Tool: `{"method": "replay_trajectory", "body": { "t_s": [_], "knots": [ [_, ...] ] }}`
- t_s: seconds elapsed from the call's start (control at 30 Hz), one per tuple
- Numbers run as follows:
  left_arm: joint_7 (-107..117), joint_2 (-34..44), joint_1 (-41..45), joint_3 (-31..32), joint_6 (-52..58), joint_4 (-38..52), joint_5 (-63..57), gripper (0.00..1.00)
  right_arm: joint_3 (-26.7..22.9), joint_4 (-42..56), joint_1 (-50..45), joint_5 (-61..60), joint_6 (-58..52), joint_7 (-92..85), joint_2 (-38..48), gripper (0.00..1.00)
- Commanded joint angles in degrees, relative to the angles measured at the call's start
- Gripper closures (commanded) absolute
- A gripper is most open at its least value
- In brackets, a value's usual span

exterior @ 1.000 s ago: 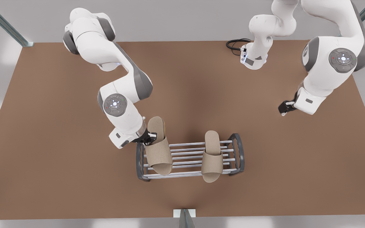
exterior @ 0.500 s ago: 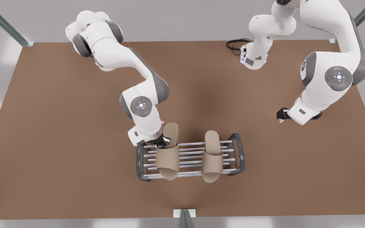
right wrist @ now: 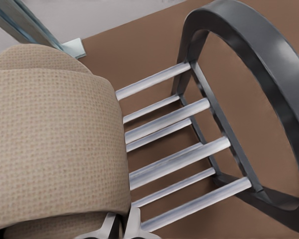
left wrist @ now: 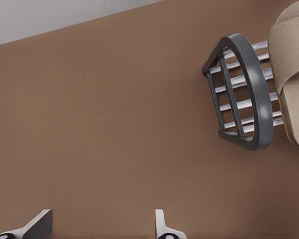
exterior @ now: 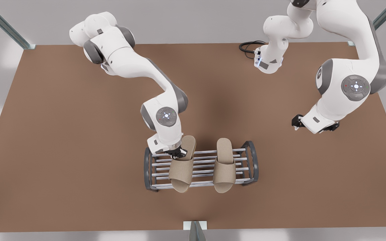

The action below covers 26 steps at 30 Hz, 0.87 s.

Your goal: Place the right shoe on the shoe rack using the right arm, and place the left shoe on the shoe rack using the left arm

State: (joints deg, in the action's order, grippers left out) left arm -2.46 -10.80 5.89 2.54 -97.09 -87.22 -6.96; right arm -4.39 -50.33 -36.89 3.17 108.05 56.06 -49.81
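One slipper (exterior: 224, 165) already lies on the rack (exterior: 251, 162). The right claw (exterior: 178, 154) grips the other slipper (exterior: 182, 169) over the bars, unreleased. The left claw (exterior: 297, 121) waits open, empty, above the tabletop (exterior: 62, 150).

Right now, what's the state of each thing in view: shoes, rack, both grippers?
right shoe: gripped, over the shoe rack's bars; cannot tell if it rests on them.
left shoe: lying across the shoe rack, free of both grippers.
shoe rack: upright on the table.
right gripper: shut on the right shoe.
left gripper: open, empty, waiting at the front view's right.
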Motion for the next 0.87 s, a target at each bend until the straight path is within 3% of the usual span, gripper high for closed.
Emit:
{"method": "replay_trajectory", "body": {
  "t_s": [0.0, 0.07, 0.13, 0.37, 0.47, 0.57, 0.6, 0.63, 0.67, 0.83],
  "knots": [
    [-4.8, -0.1, 0.0, 0.0, -0.4, 0.0, -0.1, 0.0, 0.0, -0.1, -0.3, 1.3, 0.8, 7.6, -0.2, 0.79],
    [-4.8, -0.1, 0.0, 0.0, -0.4, 0.0, 0.0, 0.0, 0.0, -0.1, -0.3, 1.8, 0.8, 7.6, -0.5, 0.79],
    [-4.7, -0.2, 0.0, -0.1, -0.4, 0.0, 0.0, 0.0, 0.0, -0.4, -0.3, 2.4, 0.8, 7.1, -0.5, 0.0],
    [-4.7, 0.0, 0.2, -0.1, 0.0, 0.0, -0.1, 0.0, 1.2, -0.6, 0.0, 0.9, -0.4, 4.9, 2.2, 0.0],
    [-4.7, 0.0, 0.2, 0.0, -0.1, 0.0, -0.1, 0.0, 1.9, -0.5, 0.7, -5.1, -14.9, -1.4, 12.4, 0.0],
    [-4.7, -0.1, 0.2, 0.0, -0.2, 0.0, -0.1, 0.0, 1.7, -2.2, 19.5, -10.1, -28.4, -37.8, 19.6, 0.0],
    [-4.8, 0.0, 0.3, 0.0, -0.2, 0.0, -0.1, 0.0, 1.9, -11.6, 25.9, -9.6, -28.2, -50.0, 26.7, 0.0],
    [-4.8, 0.0, 0.2, 0.0, -0.3, 0.0, -0.1, 0.0, 3.7, -18.1, 29.3, -5.9, -28.3, -52.0, 32.2, 0.0],
    [-4.8, 0.0, 0.2, 0.0, -0.3, 0.0, -0.1, 0.0, 13.9, -26.4, 37.5, -1.2, -25.4, -51.3, 36.8, 0.0],
    [-4.8, 0.0, 0.3, 0.0, -0.3, 0.0, -0.2, 0.0, 14.6, -24.7, 38.8, -1.1, -26.4, -51.6, 36.6, 0.0]
  ]
}}
